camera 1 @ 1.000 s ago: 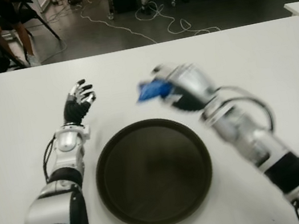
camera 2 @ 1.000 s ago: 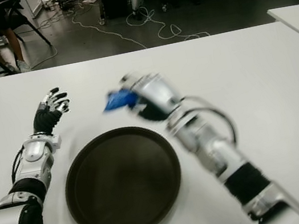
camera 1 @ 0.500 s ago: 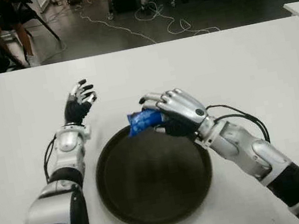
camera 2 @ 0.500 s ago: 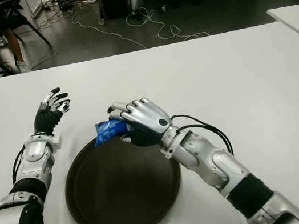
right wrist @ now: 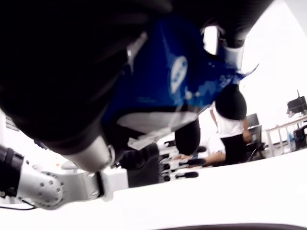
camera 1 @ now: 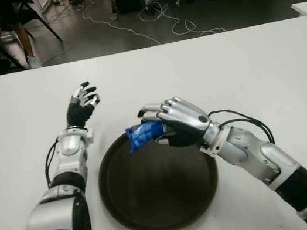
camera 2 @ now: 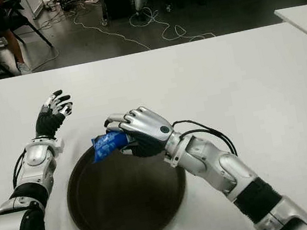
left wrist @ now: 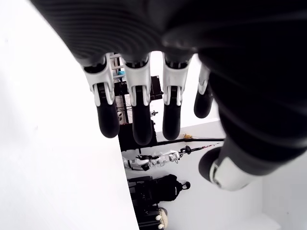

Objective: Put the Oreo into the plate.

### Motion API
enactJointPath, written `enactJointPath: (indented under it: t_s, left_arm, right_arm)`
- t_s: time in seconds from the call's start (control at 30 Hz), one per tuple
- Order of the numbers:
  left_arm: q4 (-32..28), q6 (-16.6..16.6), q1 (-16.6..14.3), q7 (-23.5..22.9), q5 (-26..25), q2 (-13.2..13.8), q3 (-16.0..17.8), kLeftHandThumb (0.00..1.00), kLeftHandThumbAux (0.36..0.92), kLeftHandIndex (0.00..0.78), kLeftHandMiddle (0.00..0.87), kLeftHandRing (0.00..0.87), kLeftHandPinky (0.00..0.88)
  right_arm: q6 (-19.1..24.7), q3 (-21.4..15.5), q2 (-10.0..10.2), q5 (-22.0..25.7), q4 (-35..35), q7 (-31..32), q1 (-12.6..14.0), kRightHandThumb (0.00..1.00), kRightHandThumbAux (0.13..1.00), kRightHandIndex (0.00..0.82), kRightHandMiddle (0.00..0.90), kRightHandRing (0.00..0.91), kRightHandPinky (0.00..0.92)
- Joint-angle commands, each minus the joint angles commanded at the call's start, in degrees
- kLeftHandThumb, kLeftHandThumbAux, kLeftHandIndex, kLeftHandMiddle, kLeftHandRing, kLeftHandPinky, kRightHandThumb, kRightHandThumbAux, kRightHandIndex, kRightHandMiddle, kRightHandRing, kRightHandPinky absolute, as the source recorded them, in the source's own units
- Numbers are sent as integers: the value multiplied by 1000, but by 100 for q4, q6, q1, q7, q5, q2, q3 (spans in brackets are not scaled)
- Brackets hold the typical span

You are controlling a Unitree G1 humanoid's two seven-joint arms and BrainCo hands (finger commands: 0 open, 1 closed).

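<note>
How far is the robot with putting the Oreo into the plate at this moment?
Done: the Oreo pack is picked up, gripped in the right robot hand.
In hand: that robot hand holds the pack above the far rim of the dark plate, not touching it.
Left: lower, release the pack inside the plate and withdraw.
The left robot hand shows open, left of the plate, holding nothing.

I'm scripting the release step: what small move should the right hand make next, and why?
Probably lower a little further toward the plate's middle, then open. The right hand holds the blue Oreo pack over the plate's far rim, apparently above its surface, so letting go now could drop it on the edge. The left hand shows beside the plate, on its left, open.
</note>
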Motion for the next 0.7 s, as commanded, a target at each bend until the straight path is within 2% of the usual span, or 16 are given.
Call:
enactJointPath:
  t_s: [0.3,0.37,0.47,0.5,0.53,0.57,0.6,0.63,0.7]
  left_arm:
    - [-4,13,-2,5,-9,-6,-1,179,664,142,226,217,232]
    - [-3,16,-2,9,-15,-12,4,187,668,146,229,220,237]
    - [-3,14,0,17,-19,-21,6,193,677,149,231,221,235]
    - [-4,14,1,20,-20,-23,7,194,679,150,232,221,234]
    - [-5,21,0,14,-25,-25,10,195,682,149,231,221,232]
    - [-5,26,-1,9,-29,-26,13,195,683,146,230,220,231]
    - [-4,36,-4,1,-35,-27,17,195,683,145,230,220,231]
    - [-4,42,-6,-4,-38,-28,20,195,683,144,230,221,231]
    - [-1,52,-9,-18,-46,-31,27,193,679,139,227,218,225]
  right_arm:
    - [-395,-45,49,512,43,307,17,703,724,421,592,658,700]
    - [-529,-11,76,594,185,345,-2,777,704,398,543,600,624]
    - [-705,53,113,654,438,397,-41,814,694,421,472,456,494]
    - [-751,82,129,656,531,425,-57,817,693,424,463,432,475]
    - [-765,111,119,693,573,543,-76,772,707,415,375,366,422]
    - [-775,124,112,717,596,630,-90,738,718,408,272,274,324]
    - [-780,135,103,749,612,728,-104,725,722,406,235,241,289]
    - [-785,134,99,770,618,793,-113,629,737,330,193,201,243]
    - [-789,141,109,789,658,902,-127,323,783,140,84,91,117]
